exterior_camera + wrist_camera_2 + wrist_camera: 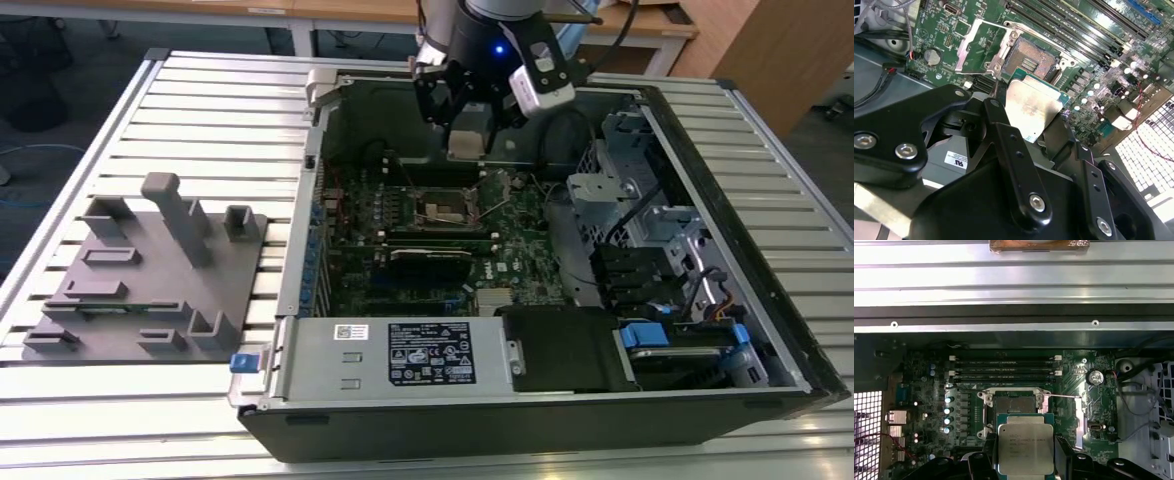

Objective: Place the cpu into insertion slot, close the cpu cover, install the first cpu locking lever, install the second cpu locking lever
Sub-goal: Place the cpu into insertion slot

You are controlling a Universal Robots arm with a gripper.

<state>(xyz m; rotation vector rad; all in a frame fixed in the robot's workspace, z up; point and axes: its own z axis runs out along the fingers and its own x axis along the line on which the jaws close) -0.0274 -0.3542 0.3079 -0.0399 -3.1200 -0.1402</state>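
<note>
Exterior view: cpu (466, 143) above case (561, 425) on slatted table (200, 90).

The cpu (1025, 447) has a dull, faintly smudged silver-grey metal top. Just beyond the cpu, the insertion slot (1013, 405) is matt dark within a shiny metal rim, and the cpu cover (965, 50) is thin bright metal. The fingers (1001, 117) flanking the cpu are matt black.

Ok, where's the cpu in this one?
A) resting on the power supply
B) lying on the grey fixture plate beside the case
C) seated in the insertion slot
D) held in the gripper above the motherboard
D: in the first wrist view the cpu is clamped between the fingers of the gripper, and the insertion slot lies bare beyond it.
</note>
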